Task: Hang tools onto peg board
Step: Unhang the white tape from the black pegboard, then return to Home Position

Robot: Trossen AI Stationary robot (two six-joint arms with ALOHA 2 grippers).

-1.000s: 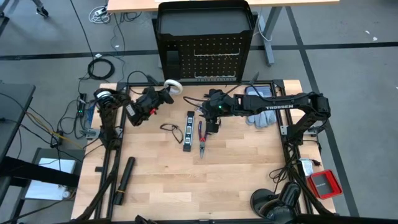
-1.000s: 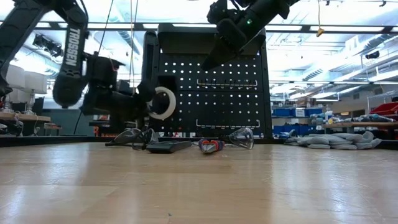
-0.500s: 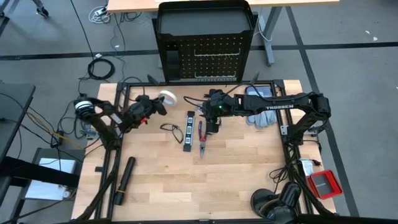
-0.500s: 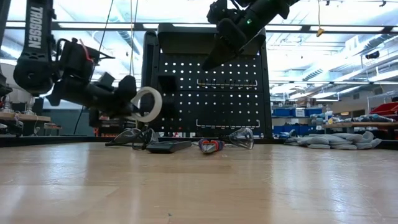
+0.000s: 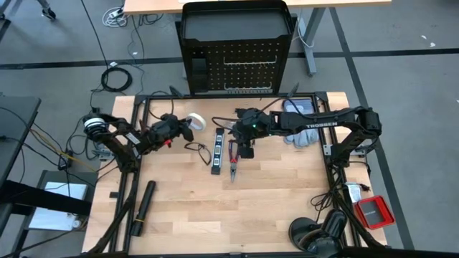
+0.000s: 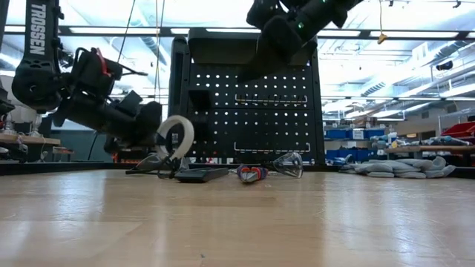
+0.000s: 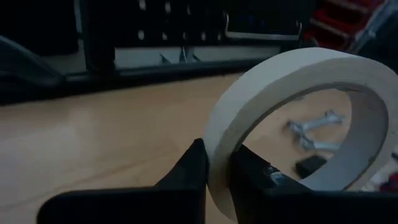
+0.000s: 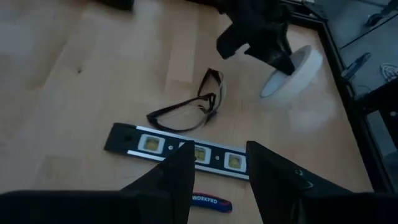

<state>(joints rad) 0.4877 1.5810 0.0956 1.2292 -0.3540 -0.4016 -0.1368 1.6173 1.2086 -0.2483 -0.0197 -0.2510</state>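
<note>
Just tape ring (image 7: 292, 118) in left end effector (image 7: 214, 171).

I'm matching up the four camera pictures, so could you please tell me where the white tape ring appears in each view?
High view: tape ring at the left gripper, left of the level.
Low view: tape ring left of centre, before the peg board.
Left wrist view: tape ring fills the right half, pinched.
Right wrist view: tape ring upper right, beyond the glasses.
Shared landmark: the left gripper holding it.
</note>
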